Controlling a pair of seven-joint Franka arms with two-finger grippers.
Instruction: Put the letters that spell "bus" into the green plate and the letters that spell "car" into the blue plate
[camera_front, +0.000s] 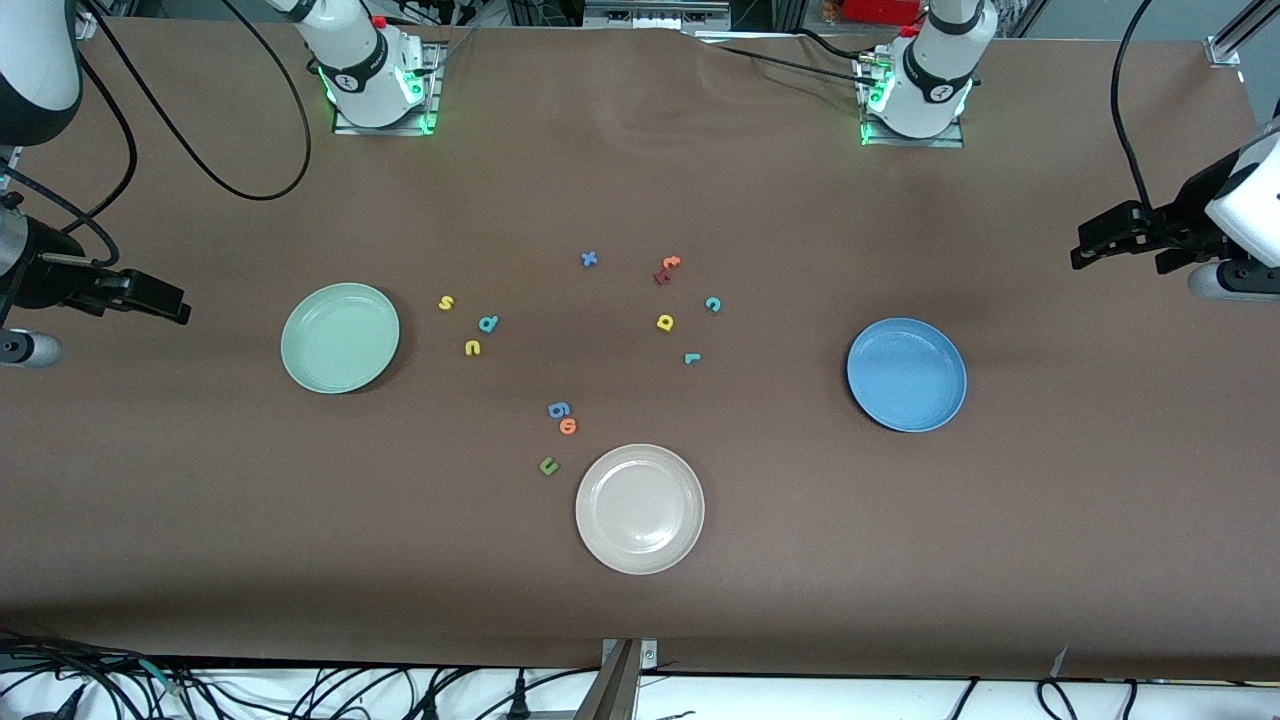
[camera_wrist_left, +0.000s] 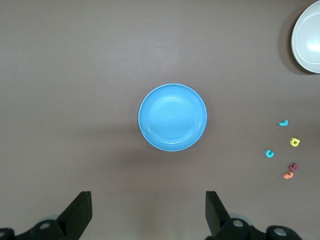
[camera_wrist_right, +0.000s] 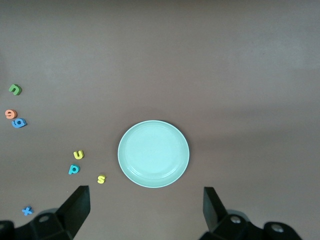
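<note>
Front view: your green plate (camera_front: 340, 338) and blue plate (camera_front: 906, 374) sit empty, letters mid-counter, both arms waiting with jaws released.

L arm is seen raised at its end of the table, wrist w/ white housing turned inward, forearm roughly level. Left gripper (camera_front: 1085, 245) is held up in the air, jaws spread wide, nothing gripped; dark fingers (camera_wrist_left: 80, 212) are seen well apart in the left wrist view. R arm is mirrored at its own end. Right gripper (camera_front: 180, 305) is likewise held aloft, jaws wide, empty; fingers (camera_wrist_right: 77, 210) spread. Both arms wait.
</note>
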